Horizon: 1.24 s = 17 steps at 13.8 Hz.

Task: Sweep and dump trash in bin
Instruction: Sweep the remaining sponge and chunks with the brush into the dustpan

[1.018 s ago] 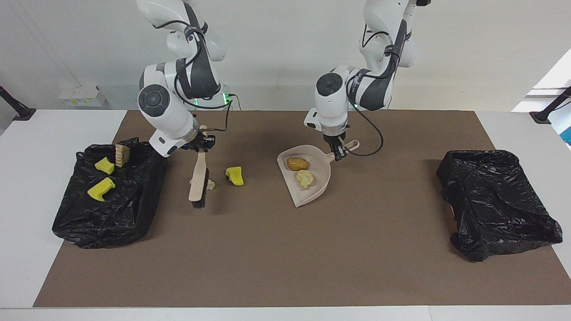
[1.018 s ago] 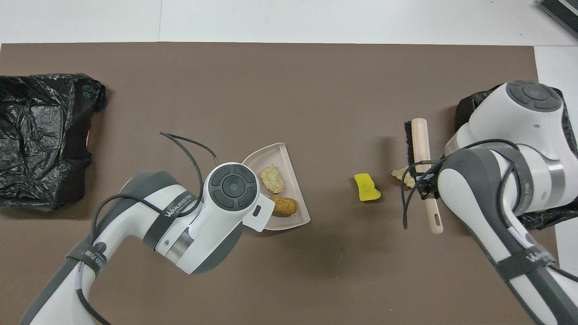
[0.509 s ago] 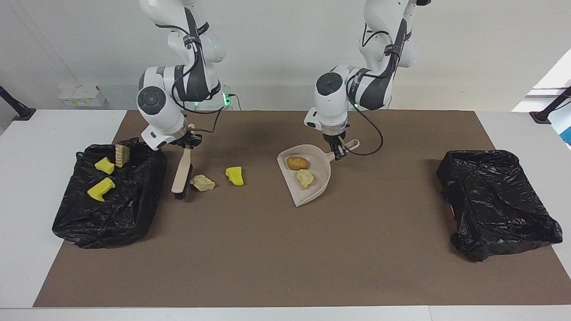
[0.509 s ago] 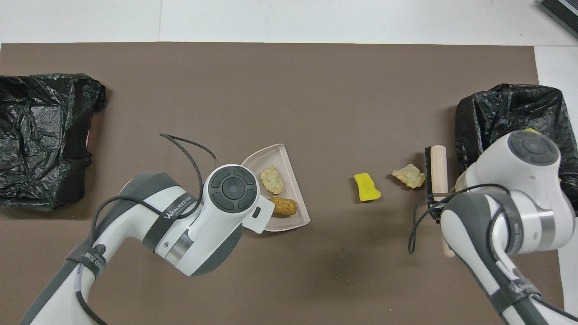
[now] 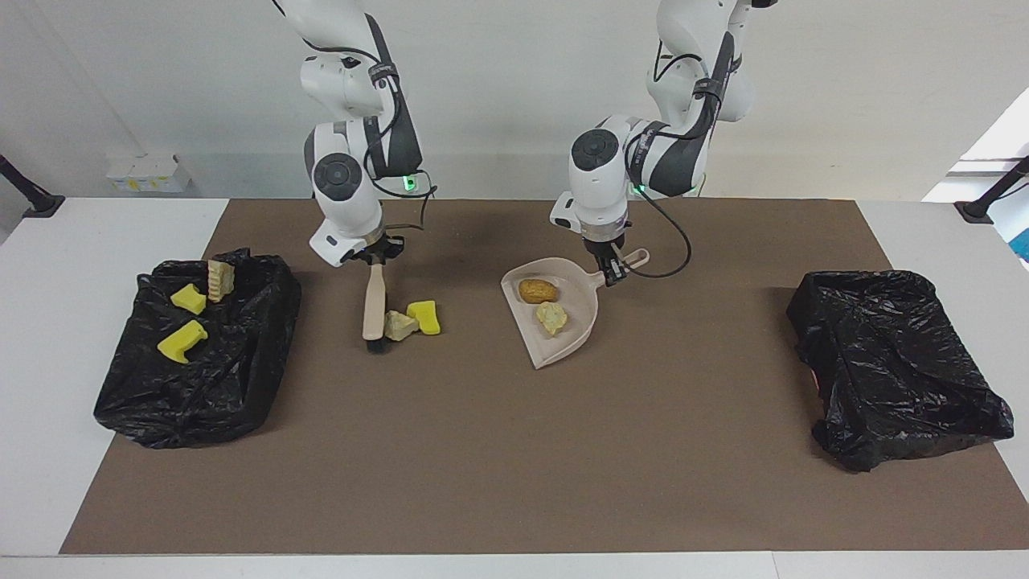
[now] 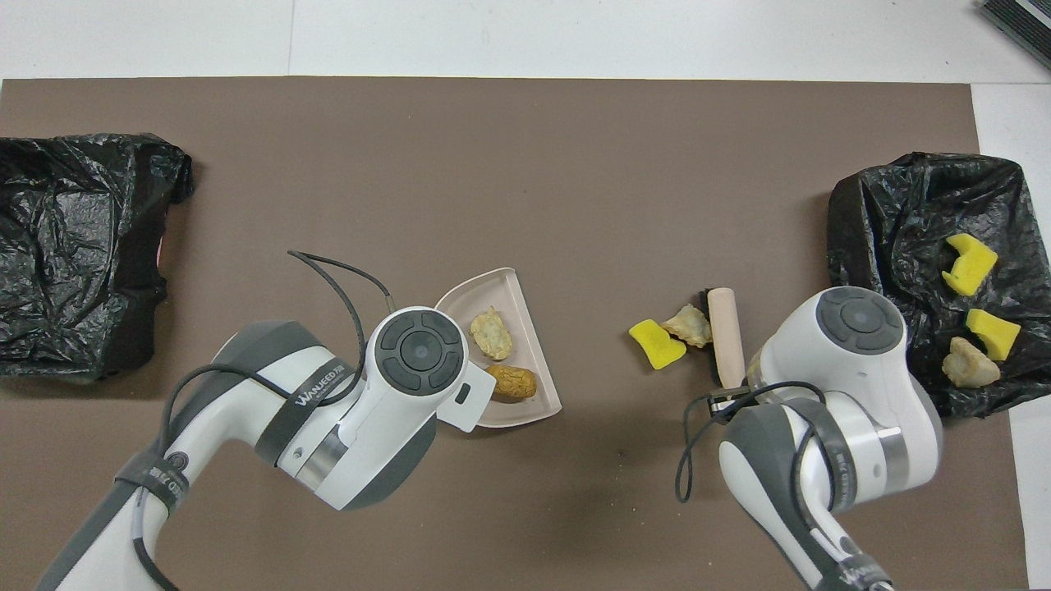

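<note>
Your right gripper [image 5: 375,259] is clamped on the brush [image 5: 374,305] handle, bristles down on the mat [image 5: 514,450], touching a tan scrap [image 5: 399,325] that's pressed against a yellow sponge chunk [image 5: 425,317]. Your left gripper [image 5: 611,273] grips the dustpan [image 5: 572,338] handle; pan holds a brown bread piece [image 5: 537,290] and a pale scrap [image 5: 551,318]. Bin [image 5: 201,402] at the right arm's end holds two yellow chunks [image 5: 182,341] and one tan piece [image 5: 218,279]. Other bin [image 5: 892,362] shows only black liner.

Bright, even light from above; frames sharp, no blur. Soft, short shadows lie on the brown mat [image 5: 514,450] beneath both arms. Crinkled black bin liner [image 5: 892,362] shows small glare spots.
</note>
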{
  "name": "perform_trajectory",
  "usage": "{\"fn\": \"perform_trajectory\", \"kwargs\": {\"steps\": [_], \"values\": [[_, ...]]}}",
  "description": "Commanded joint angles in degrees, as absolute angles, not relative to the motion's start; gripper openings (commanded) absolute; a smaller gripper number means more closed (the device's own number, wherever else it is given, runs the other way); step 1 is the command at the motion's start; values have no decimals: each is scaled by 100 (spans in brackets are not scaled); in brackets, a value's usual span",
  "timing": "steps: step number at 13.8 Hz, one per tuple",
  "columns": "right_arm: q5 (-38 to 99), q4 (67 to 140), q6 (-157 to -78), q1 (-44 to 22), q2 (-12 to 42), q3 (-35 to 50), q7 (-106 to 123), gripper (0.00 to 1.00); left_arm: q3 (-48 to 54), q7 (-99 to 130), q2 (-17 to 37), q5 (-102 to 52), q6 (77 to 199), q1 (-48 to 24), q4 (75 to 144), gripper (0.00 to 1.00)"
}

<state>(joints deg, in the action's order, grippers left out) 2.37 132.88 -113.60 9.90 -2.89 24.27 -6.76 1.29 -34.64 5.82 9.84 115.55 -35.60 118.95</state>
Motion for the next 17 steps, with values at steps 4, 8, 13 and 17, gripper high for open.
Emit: {"fn": "perform_trajectory", "kwargs": {"steps": [4,8,13,17], "values": [[1055,12920,-12039,-156,324,2426,-983,0,79,-3463,360,1020,11654,-3630,12199,0],[1923,12798,-12761,-939,571,2434,-1528,0,79,-3472,352,1020,11654,-3630,12208,0],[2171,12446,-12692,-1116,721,2426,-1960,0,79,-3760,360,1020,11654,-3586,12191,0],[2031,12025,-11421,-959,528,2312,-1960,0,62,-4507,413,1020,11654,-3507,12103,0]]}}
